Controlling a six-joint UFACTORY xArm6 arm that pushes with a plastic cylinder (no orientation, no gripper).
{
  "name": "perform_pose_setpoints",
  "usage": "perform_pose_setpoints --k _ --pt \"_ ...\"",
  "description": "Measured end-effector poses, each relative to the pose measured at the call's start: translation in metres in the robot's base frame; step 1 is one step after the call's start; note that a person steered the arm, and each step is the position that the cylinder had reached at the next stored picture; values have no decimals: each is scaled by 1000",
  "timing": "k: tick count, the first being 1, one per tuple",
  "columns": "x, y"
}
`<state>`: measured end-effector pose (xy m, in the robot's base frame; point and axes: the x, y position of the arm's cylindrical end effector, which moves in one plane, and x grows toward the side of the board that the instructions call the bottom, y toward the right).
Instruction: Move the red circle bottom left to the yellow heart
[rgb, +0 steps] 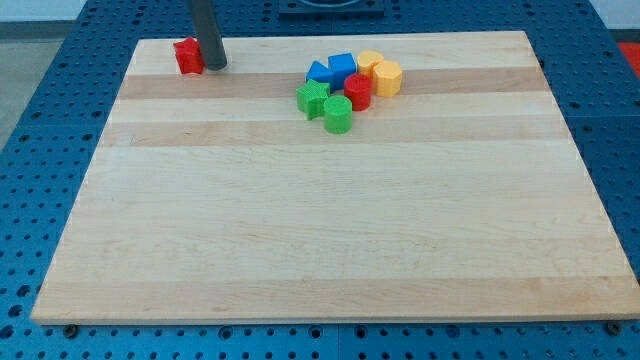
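Board: pale wooden table top (330, 240) fills most of the frame, smooth and flat; blue perforated bench (60, 120) around it.
Cluster: upper centre of frame, packed close: blue blocks (333, 69), yellow heart (369, 62), yellow hexagon-like block (387, 77), green star-like block (312, 98), green cylinder (338, 114).
Red circle (358, 90): in the cluster's middle, touching or nearly touching the yellow blocks, just below the heart.
Handling (judgement): small, light, rigid plastic; should slide easily on wood and may roll off my line of push. Neighbours crowd it; contact its upper-right side, pushing toward lower left.
Red block (187, 55): upper left, shape unclear.
My tip (215, 66): upper left, just right of that red block, well apart from the cluster. No jaws; holding nothing.
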<state>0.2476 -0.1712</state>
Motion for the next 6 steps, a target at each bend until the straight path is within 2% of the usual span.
perform_pose_setpoints --k 2,6 --pt "0 -47" --pt "11 -25"
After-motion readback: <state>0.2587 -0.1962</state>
